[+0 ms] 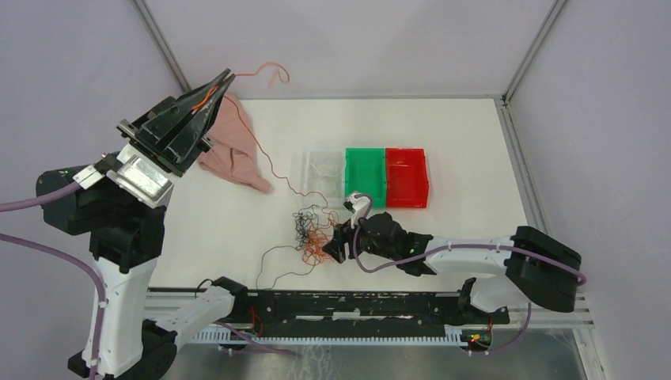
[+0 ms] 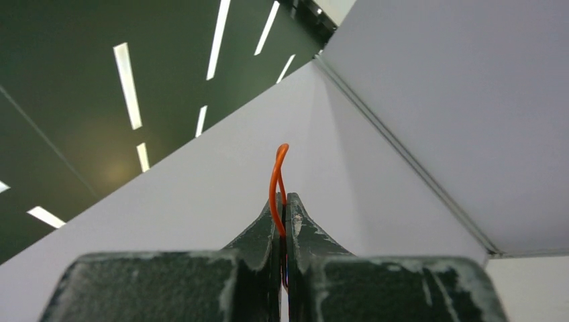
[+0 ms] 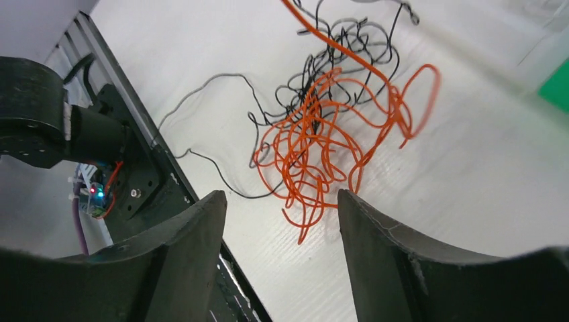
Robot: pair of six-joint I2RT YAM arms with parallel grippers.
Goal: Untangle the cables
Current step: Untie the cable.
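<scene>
Two poses: left fingers (image 1: 225, 80), raised high, clamp one orange strand (image 2: 274, 178) of the cables (image 1: 310, 233). Right fingers (image 1: 337, 248), low over the table (image 1: 475, 158), stand apart beside the tangle.

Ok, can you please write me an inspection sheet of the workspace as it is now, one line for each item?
Surface: white table, arms bolted at its near edge.
Job's things: tangle of orange and black wires at mid table; one orange wire runs from it up to the left hand.
Clutter: pink cloth at rear left; clear bin, green bin and red bin in a row behind the tangle.
Hands: left hand raised, shut on the orange wire; right hand low by the tangle, open, holding nothing.
Cables: purple arm cables run along both arms.
Surroundings: grey walls on three sides; dark ceiling with strip lights above.
</scene>
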